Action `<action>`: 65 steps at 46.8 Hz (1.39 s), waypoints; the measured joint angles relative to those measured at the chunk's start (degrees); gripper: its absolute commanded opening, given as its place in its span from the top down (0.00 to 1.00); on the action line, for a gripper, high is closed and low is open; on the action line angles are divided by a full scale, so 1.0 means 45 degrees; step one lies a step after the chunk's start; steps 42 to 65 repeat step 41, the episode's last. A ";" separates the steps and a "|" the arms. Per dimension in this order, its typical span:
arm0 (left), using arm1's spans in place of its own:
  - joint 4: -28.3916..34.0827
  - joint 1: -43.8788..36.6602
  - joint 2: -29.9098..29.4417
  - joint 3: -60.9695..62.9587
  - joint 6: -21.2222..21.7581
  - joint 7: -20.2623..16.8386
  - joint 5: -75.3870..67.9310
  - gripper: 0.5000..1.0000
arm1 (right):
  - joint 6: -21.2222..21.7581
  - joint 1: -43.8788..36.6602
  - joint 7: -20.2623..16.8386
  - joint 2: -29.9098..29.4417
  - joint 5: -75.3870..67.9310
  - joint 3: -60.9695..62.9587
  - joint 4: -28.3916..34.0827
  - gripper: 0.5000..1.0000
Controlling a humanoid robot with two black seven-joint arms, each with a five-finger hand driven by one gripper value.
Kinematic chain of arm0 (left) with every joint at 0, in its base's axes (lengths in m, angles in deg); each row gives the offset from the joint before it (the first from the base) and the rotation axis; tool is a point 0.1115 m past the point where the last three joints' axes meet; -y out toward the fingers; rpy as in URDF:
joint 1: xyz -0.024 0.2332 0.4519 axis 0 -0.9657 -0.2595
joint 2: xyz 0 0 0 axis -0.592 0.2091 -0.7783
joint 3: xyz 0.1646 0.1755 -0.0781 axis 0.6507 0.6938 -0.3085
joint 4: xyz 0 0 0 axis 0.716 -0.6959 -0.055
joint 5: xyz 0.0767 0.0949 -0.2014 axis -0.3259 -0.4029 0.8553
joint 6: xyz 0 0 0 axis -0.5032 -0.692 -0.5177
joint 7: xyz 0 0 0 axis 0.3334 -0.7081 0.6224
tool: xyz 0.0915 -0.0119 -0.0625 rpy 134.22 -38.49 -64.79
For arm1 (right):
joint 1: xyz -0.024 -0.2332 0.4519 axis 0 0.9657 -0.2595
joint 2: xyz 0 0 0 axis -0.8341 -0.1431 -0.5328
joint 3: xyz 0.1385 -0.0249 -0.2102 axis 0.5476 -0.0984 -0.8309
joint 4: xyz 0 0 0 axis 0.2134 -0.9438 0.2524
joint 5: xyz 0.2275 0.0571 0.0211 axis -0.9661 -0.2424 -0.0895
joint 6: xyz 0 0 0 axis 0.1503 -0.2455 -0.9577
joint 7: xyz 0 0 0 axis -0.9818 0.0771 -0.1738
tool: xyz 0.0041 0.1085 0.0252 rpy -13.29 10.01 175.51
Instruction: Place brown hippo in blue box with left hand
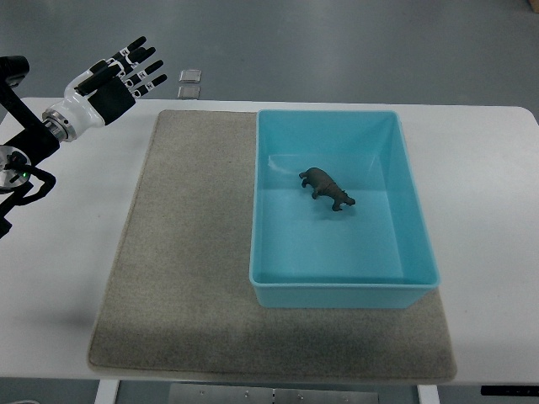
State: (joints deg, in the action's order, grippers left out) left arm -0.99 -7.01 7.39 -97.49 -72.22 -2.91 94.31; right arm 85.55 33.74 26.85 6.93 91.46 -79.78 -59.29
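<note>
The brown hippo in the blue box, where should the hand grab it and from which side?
Grip the brown hippo across its body, between head and rump, coming straight down from above. It stands upright on the floor of the blue box, apart from the walls, which block any sideways approach. The open left hand is far off at upper left.

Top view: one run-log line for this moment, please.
brown hippo: inside blue box | left hand: open, empty, far-left | right: unseen
</note>
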 measured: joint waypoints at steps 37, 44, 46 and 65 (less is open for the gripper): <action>0.0001 0.0014 0.0070 -0.0005 0.0000 0.0000 0.0000 0.00 | 0.0175 0.0019 0.0021 0.0000 -0.0020 0.0056 0.0156 0.13; 0.0001 0.0014 0.0066 -0.0005 0.0000 0.0000 0.0000 0.00 | 0.0164 0.0020 0.0021 0.0000 0.0035 0.0033 0.0157 0.13; 0.0001 0.0014 0.0066 -0.0005 0.0000 0.0000 0.0000 0.00 | 0.0164 0.0020 0.0021 0.0000 0.0035 0.0033 0.0157 0.13; 0.0001 0.0014 0.0066 -0.0005 0.0000 0.0000 0.0000 0.00 | 0.0164 0.0020 0.0021 0.0000 0.0035 0.0033 0.0157 0.13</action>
